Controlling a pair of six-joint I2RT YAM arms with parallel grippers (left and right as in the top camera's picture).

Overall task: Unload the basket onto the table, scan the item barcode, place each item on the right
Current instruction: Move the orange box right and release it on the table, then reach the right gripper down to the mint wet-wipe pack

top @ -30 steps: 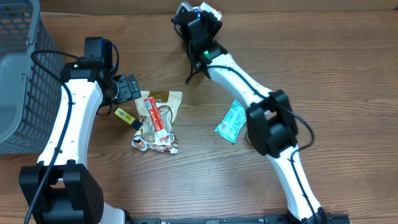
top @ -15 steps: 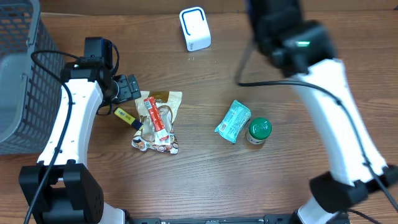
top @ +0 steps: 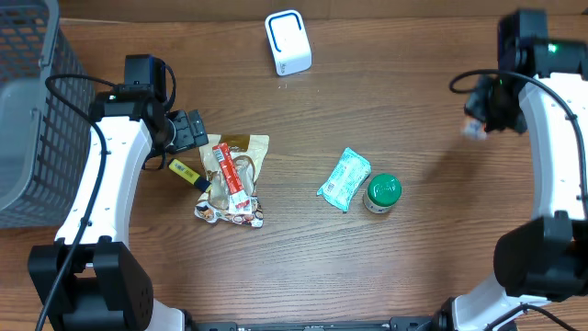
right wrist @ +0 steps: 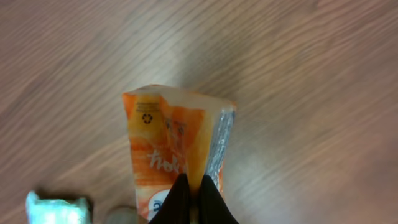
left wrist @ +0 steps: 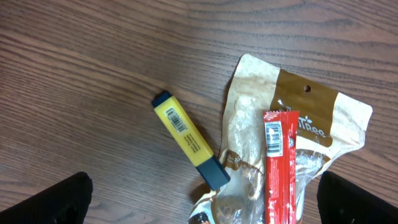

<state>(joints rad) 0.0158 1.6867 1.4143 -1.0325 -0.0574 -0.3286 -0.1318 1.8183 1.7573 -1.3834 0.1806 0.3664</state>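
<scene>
An orange snack packet (right wrist: 174,146) hangs above the table with my right gripper (right wrist: 194,202) shut on its lower edge; the view is blurred by motion. From overhead the right gripper (top: 478,121) is at the far right of the table, well away from the white scanner (top: 288,41) at the back centre. Over the left pile my left gripper (top: 190,130) stands open and holds nothing. In the left wrist view its fingers (left wrist: 56,199) straddle a yellow highlighter (left wrist: 189,140) and a red bar (left wrist: 280,165) lying on a brown pouch (left wrist: 305,112).
A grey mesh basket (top: 28,110) stands at the left edge. A teal packet (top: 344,177) and a green-lidded jar (top: 382,193) sit right of centre. A patterned wrapper (top: 230,213) lies under the red bar (top: 231,175).
My right arm has swung from over the scanner at the back centre to the far right, carrying the orange packet. The left arm has not moved.
</scene>
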